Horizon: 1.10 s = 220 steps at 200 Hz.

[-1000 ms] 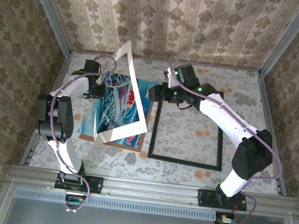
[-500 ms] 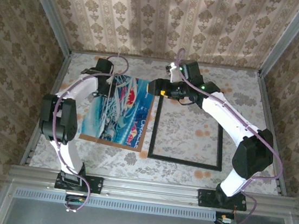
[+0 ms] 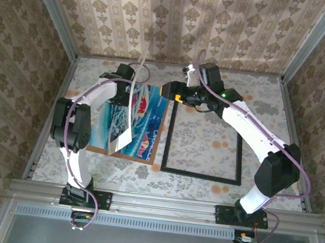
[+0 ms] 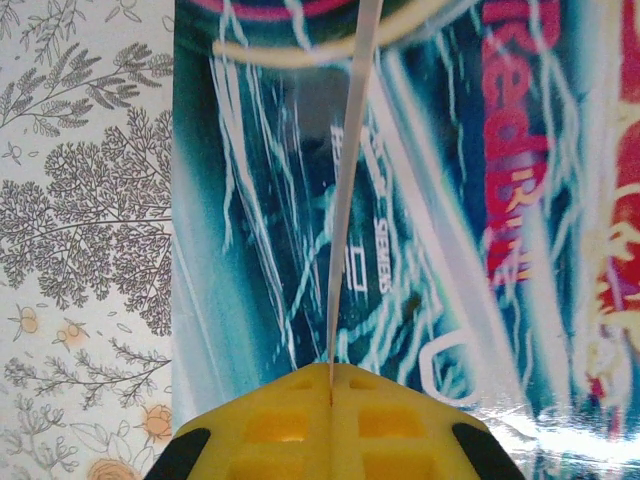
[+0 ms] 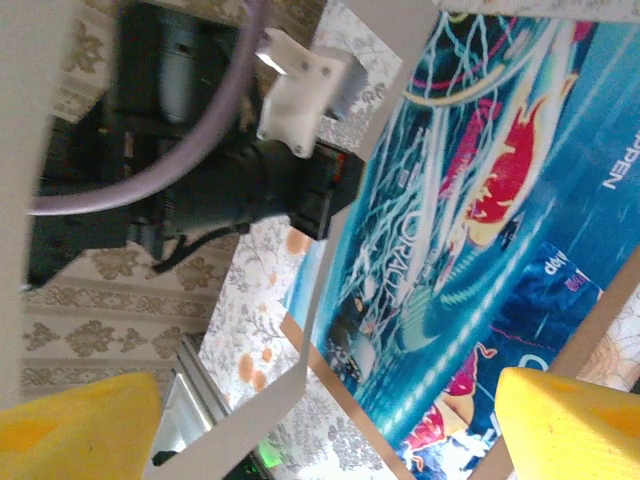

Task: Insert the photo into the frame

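Cream sheet (image 3: 122,139) edge-on, pinched by L claw (image 4: 330,385) | photo face up | R claw (image 5: 325,425) spread

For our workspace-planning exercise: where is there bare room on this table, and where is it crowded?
Bare cloth inside the frame, and along the near edge before it. Crowded at left: photo, left claw gripping a cream sheet.
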Available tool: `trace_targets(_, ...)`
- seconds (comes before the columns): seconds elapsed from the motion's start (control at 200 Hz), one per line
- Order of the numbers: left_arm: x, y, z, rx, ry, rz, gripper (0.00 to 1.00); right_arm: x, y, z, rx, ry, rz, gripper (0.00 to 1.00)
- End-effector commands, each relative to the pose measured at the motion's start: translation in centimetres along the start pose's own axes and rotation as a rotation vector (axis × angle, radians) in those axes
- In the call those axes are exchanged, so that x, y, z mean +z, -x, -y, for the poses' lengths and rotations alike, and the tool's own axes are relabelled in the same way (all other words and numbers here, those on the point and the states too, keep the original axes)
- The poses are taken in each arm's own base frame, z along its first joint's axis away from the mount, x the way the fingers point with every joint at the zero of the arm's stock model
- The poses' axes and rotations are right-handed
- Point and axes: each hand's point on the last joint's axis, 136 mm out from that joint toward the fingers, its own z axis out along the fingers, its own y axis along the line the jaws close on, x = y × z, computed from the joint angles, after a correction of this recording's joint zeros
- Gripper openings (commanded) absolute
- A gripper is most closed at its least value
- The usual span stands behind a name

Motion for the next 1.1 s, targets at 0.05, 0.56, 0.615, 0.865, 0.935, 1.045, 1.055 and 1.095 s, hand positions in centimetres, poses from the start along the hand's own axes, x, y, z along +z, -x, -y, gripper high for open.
trace_targets(0.05, -0.1, -0.2, -0.9, 0.06, 0.092, -0.041, 0.0, -1.7, 0.5, -4.1, -0.024, 0.06, 0.044, 0.87)
trace_targets(0.56, -0.6, 0.3, -0.8, 0.091, 0.133, -0.029, 0.0, 2.5, 0.4, -8.9, -0.054, 0.007, -0.003, 0.75)
trace_targets(0.615, -0.7, 0.4, -0.7, 0.097, 0.134, -0.027, 0.0, 3.0, -0.1, -8.6, -0.045, -0.012, -0.026, 0.7)
trace_targets(0.865, -0.9, 0.6, -0.8, 0.103, 0.144, -0.021, 0.0, 4.7, -0.4, -9.2, -0.049, -0.034, -0.053, 0.58)
trace_targets(0.935, -0.9, 0.6, -0.8, 0.104, 0.148, -0.02, 0.0, 5.0, -0.4, -9.3, -0.049, -0.034, -0.056, 0.56)
trace_targets(1.045, -1.0, 0.7, -0.9, 0.107, 0.151, -0.016, 0.0, 5.2, -0.3, -8.8, -0.048, -0.06, -0.052, 0.46)
trace_targets(1.055, -1.0, 0.7, -0.8, 0.108, 0.151, -0.017, 0.0, 5.2, -0.2, -8.7, -0.049, -0.064, -0.051, 0.45)
trace_targets(1.095, -1.0, 0.7, -0.8, 0.108, 0.151, -0.015, 0.0, 5.2, -0.1, -8.4, -0.054, -0.082, -0.043, 0.41)
